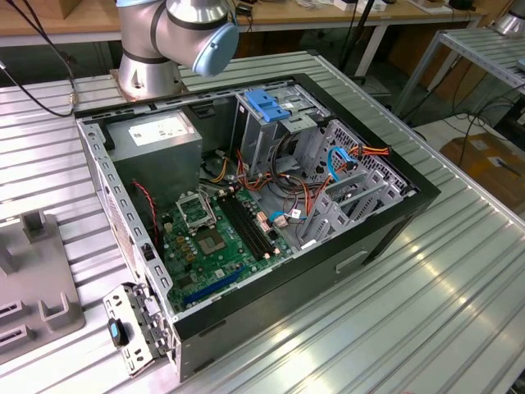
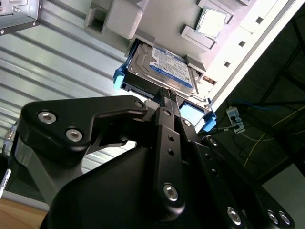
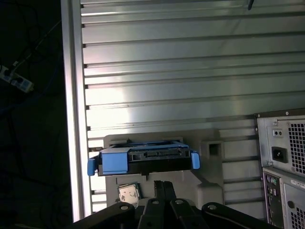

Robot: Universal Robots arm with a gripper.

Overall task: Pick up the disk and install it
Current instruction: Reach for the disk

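Nearest is seen the black gripper (image 2: 165, 93), its fingers pressed together with nothing held. Its tips are placed just above the disk (image 2: 164, 71), clear of it. The disk stands on its edge, label to the side, in a grey holder (image 2: 119, 19) on the ribbed table (image 2: 57, 62). In the first wrist view, a case (image 3: 286, 157) is seen near the holder.

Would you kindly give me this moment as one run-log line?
disk: on grey holder, not lifted | gripper: shut, close to disk | computer case: open
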